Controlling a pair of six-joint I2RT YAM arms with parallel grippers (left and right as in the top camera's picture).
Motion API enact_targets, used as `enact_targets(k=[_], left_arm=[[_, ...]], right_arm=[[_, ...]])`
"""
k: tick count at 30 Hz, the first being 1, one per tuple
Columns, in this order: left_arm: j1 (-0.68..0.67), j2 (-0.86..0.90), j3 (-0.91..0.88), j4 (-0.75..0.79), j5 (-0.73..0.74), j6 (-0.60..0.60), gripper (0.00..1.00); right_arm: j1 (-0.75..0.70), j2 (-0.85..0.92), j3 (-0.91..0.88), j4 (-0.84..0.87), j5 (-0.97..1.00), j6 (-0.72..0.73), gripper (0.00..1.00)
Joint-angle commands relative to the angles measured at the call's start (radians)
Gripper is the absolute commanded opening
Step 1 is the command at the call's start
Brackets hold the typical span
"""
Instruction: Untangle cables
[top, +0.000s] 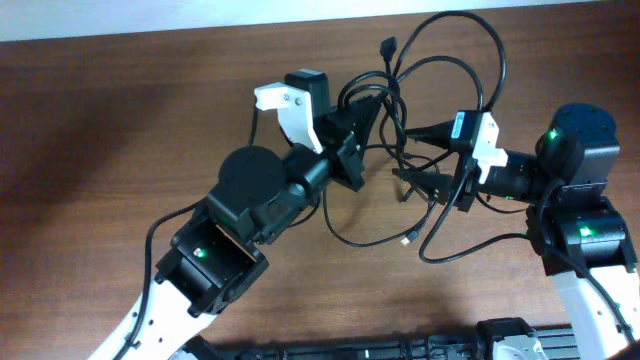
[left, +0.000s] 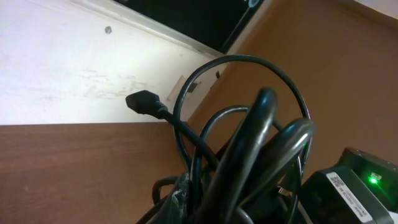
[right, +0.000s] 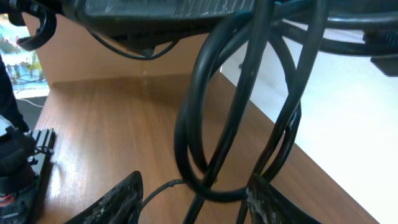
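Knotted cables (top: 393, 120) are being worked at the far middle of the desk (top: 120, 150), straddled by the wide-spread right hand (top: 405, 155), left hand (top: 362, 135) closed; one strand should be isolated and drawn out slowly.

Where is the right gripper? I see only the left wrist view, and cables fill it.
Observer: The overhead view shows the right gripper at the right side of the cables, pointing into the tangle.
Operator: Is it open?
Observer: Yes. In the right wrist view its fingers stand apart, and cables pass between them.
Operator: Is any end free?
Observer: One metallic-tipped plug lies loose on the table, on the near side of the tangle.
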Motion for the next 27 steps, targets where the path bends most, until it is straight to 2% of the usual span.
enact_targets(k=[1,3,5,7,10,12,16,22,27], left_arm=[[-0.019,0.003,0.010,0.012,0.009,-0.010,0.00],[-0.018,0.005,0.010,0.007,-0.001,-0.010,0.00],[-0.018,0.005,0.010,0.005,-0.001,-0.010,0.00],[-0.018,0.016,0.010,0.002,-0.003,0.011,0.00],[-0.017,0.039,0.010,0.002,-0.064,0.113,0.00],[-0.018,0.041,0.010,0.003,-0.089,0.230,0.17],[-0.018,0.041,0.010,-0.029,-0.088,0.705,0.88],[-0.018,0.035,0.010,-0.087,-0.088,0.835,0.90],[-0.018,0.034,0.010,-0.109,-0.089,1.015,0.89]], right_arm=[[0.007,0.005,0.007,0.033,-0.021,0.001,0.38],[0.007,0.005,0.007,0.043,-0.019,0.001,0.20],[0.007,0.005,0.007,0.042,-0.008,0.001,0.07],[0.005,0.005,0.007,0.042,-0.005,0.001,0.04],[0.005,0.005,0.007,0.042,-0.005,0.010,0.04],[0.005,0.005,0.007,0.040,-0.005,0.034,0.04],[0.005,0.005,0.007,0.040,-0.018,0.162,0.04],[0.005,0.004,0.007,0.012,-0.140,0.186,0.04],[0.005,0.004,0.007,-0.053,-0.209,0.186,0.04]])
